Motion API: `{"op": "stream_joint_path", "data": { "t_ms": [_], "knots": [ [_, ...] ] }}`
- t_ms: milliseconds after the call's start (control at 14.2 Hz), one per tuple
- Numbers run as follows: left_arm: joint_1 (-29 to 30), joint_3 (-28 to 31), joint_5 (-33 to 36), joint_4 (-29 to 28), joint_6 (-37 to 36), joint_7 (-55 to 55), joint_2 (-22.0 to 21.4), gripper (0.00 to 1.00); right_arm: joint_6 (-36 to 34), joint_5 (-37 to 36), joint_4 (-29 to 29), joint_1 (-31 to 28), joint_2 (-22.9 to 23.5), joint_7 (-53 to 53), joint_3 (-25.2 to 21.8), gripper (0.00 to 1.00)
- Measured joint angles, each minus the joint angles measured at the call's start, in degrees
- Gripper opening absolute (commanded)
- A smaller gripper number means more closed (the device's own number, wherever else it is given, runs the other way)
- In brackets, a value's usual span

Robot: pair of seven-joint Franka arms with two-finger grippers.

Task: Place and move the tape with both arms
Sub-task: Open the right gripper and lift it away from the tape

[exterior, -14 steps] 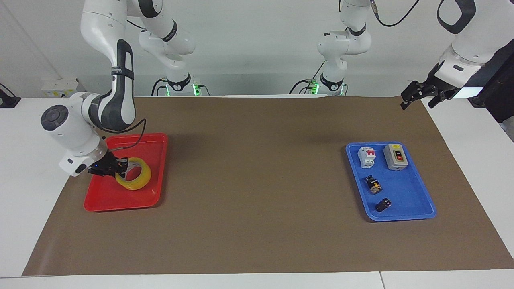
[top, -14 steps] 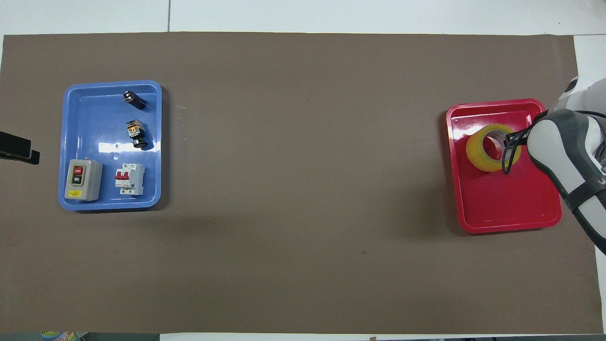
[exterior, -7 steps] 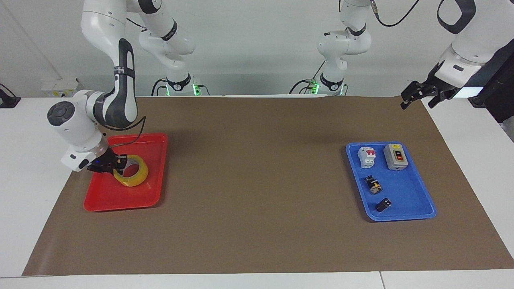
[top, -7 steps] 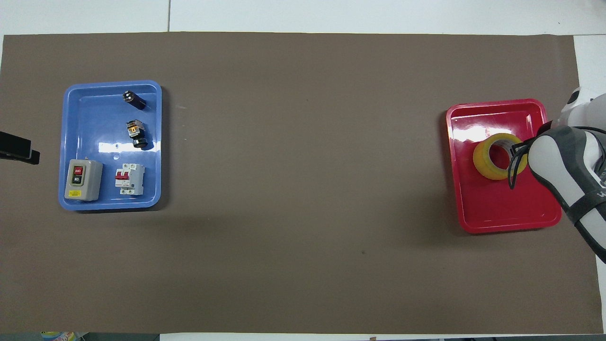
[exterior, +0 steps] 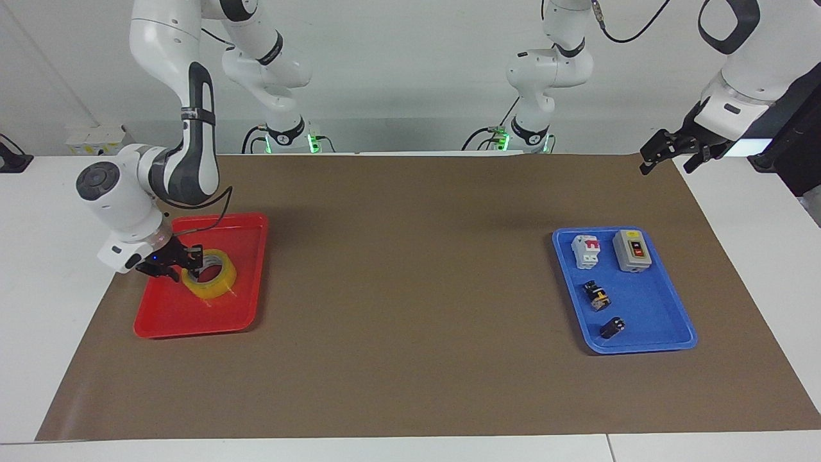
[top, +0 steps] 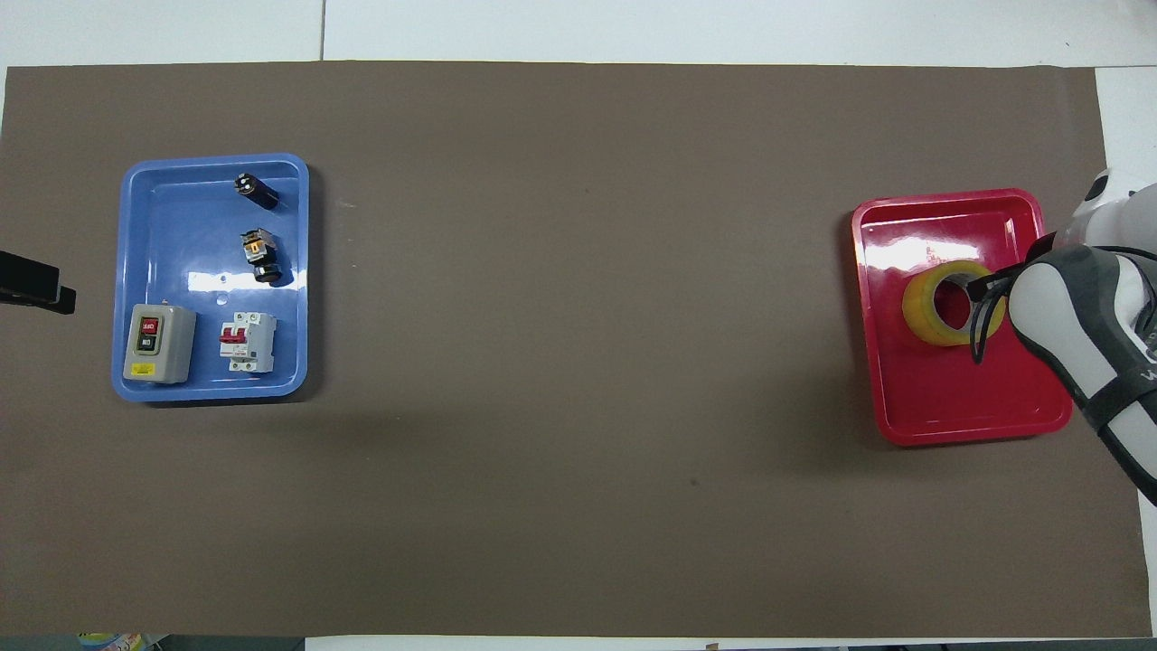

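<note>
The yellow tape roll [exterior: 215, 283] lies nearly flat in the red tray [exterior: 192, 317] at the right arm's end of the table; it also shows in the overhead view [top: 922, 312], in the tray [top: 967, 398]. My right gripper [exterior: 191, 260] is low over the tray and straddles the roll's rim on the side toward the table's end, open around it; in the overhead view [top: 981, 291] the arm partly covers it. My left gripper [exterior: 667, 159] waits in the air, open and empty, over the mat's corner near the robots; its tip shows in the overhead view [top: 36, 285].
A blue tray [exterior: 648, 314] at the left arm's end holds a grey switch box [exterior: 632, 250], a white breaker [exterior: 585, 250] and two small black parts [exterior: 596, 295]. Two other white arms with green-lit bases [exterior: 288, 135] stand at the robots' edge. A brown mat covers the table.
My right gripper has lowered the tape from a raised, tilted pose to nearly flat on the red tray, shifting slightly toward the robots. The left arm has not moved.
</note>
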Motion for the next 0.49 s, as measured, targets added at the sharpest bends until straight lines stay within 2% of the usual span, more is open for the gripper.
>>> {"op": "stream_joint_path", "data": {
  "t_ms": [70,211,492],
  "knots": [
    [0.0,0.0,0.0,0.0,0.0,0.0,0.0,1.0,-0.4,0.0,0.7,0.5,-0.7,0.0,0.3,1.0],
    [0.0,0.0,0.0,0.0,0.0,0.0,0.0,1.0,-5.8,0.0,4.2,3.3,-2.5,0.4,0.5,1.0],
    [0.0,0.0,0.0,0.0,0.0,0.0,0.0,1.0,-24.1,0.0,14.5,6.5,-6.3,6.5,0.7,1.0]
  ]
}}
